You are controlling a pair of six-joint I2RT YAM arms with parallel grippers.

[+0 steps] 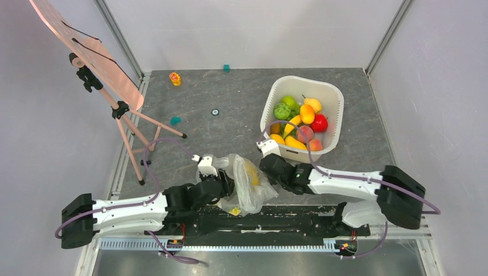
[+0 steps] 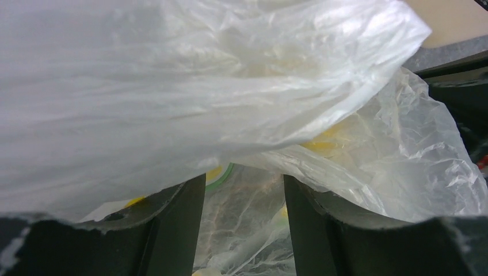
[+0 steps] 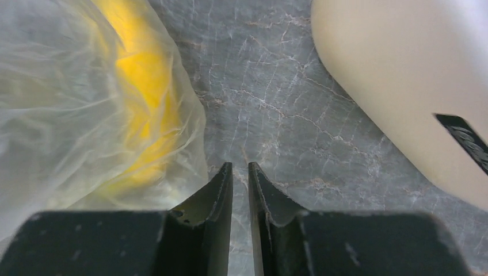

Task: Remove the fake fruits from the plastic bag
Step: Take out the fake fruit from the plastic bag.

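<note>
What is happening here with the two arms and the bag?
The robot is emptying a plastic bag. Many fake fruits already lie in the white basin. At least one yellow fruit is inside the bag. The left gripper is at the bag, jaws apart, film between them. The right gripper is beside the bag, nearly shut, holding nothing.

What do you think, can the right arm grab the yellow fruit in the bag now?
Probably not yet. The right end effector hangs almost shut over the table beside the bag, and the yellow fruit lies behind plastic on that side. It would need the bag's mouth.
</note>
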